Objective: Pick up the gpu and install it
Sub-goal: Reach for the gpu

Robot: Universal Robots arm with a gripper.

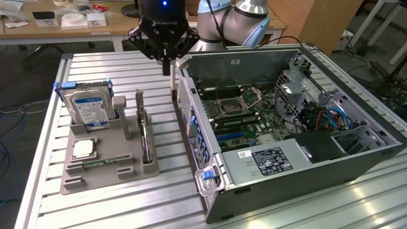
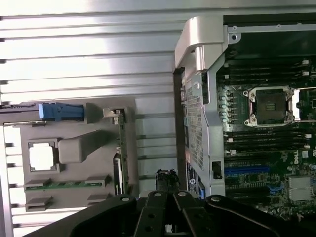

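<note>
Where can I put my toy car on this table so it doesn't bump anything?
Bare slats lie between the tray and the near edge of the table, and behind the hard drive up to the far edge. The strip between tray and case is tight, with the hand hanging over it.

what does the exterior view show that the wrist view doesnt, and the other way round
Exterior view adds: the power supply, the blue cables, the desk behind and the hard drive's label face. Wrist view adds: a straight-down look at the gpu's green top edge. Both: the grey holder, the gpu standing in it, the motherboard, and the shut, empty end effector.
</note>
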